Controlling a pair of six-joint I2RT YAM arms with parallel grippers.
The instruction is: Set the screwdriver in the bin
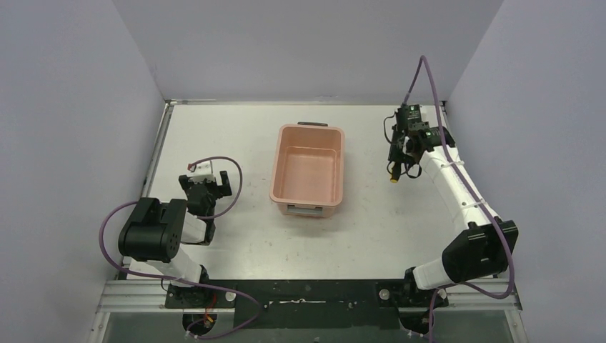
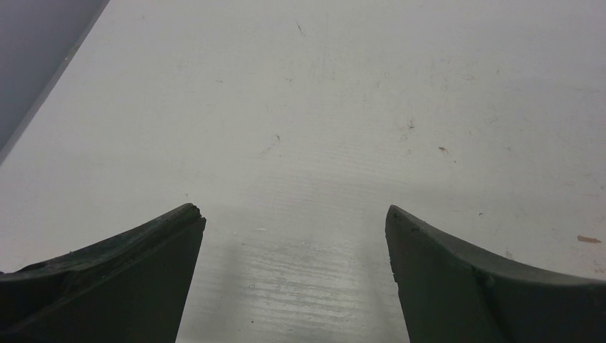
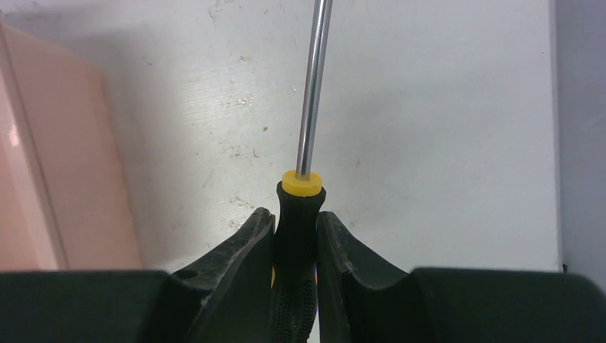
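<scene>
While the right arm stretches out to the far right of the table (image 1: 214, 136), its gripper (image 1: 395, 163) is clamped on the screwdriver (image 1: 394, 179). From the right wrist view, the two dark fingers (image 3: 243, 250) press on either side of the black handle, just behind its yellow collar. The thin metal shaft of the screwdriver (image 3: 299, 207) runs straight out beyond the gripper (image 3: 294, 221) over the white tabletop. I cannot tell whether the tip touches the table, since it runs out of that view.

The bin (image 1: 279, 164) sits near the middle of the table, well to the left of the held screwdriver and apart from it. Its dark handle (image 1: 312, 124) is at the far short end and a grey handle (image 1: 309, 211) at the near one. Nothing lies inside that I can see. One pink side of the bin (image 3: 57, 164) shows at the left edge of the right wrist view, beside the gripper but not touching it.

Over on the left, the other arm is folded back close to its base. The left gripper (image 1: 209, 182) hangs just over bare table with its fingers spread wide. In its own view the left gripper (image 2: 294, 214) holds nothing, only scuffed white table (image 2: 321, 107) between the tips.
</scene>
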